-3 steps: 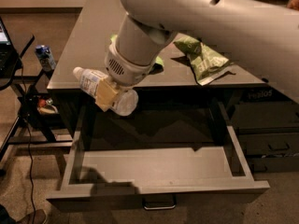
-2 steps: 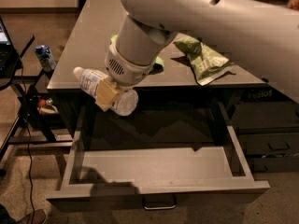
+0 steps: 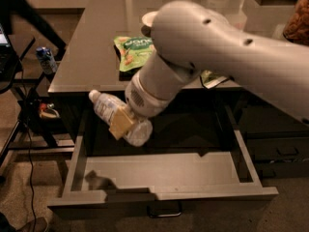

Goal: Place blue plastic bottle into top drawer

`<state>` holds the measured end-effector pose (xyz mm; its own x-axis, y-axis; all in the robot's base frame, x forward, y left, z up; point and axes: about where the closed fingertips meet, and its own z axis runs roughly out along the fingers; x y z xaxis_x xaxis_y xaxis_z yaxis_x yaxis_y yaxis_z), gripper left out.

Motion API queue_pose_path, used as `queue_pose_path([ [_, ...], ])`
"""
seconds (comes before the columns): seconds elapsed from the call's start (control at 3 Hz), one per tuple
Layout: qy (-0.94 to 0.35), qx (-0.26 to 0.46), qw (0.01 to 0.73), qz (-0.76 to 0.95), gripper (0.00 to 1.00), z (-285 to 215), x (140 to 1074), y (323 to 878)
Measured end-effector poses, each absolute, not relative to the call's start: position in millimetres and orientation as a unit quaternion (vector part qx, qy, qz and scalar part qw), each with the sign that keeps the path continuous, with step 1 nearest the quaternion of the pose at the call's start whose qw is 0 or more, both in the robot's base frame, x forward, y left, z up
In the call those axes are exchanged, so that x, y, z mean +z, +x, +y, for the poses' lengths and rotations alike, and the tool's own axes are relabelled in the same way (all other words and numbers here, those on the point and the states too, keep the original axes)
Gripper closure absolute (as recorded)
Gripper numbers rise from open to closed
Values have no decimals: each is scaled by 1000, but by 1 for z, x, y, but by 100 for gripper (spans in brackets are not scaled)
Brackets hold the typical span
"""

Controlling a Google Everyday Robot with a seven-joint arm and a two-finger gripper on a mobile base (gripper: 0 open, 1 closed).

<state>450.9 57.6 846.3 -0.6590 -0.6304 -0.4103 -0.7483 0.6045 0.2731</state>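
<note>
The blue plastic bottle [image 3: 108, 109] is pale and translucent with a white cap pointing upper left. My gripper [image 3: 123, 122] is shut on the bottle's middle; a tan finger pad [image 3: 120, 123] crosses its body. It hangs tilted in the air above the left part of the open top drawer [image 3: 164, 175], just in front of the table edge. The drawer is pulled fully out, with a grey interior and a small metal loop handle [image 3: 164, 211] at the front. My large white arm [image 3: 217, 52] reaches in from the upper right and hides part of the tabletop.
A green snack bag [image 3: 133, 50] lies on the grey tabletop [image 3: 91, 57] behind the arm. A small blue can [image 3: 47, 59] stands on a stand at the left. Darker drawer fronts [image 3: 285, 149] are at the right. Cables and a frame are at the left floor.
The view has not shifted, so the table and drawer sit the same in frame. The bottle stays in my gripper and now hangs a little lower and further over the open drawer.
</note>
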Motion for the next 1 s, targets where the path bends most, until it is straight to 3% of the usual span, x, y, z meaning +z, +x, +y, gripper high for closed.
queue_pose_path([
  [1.0, -339, 255, 106, 899, 100, 34, 781, 426],
])
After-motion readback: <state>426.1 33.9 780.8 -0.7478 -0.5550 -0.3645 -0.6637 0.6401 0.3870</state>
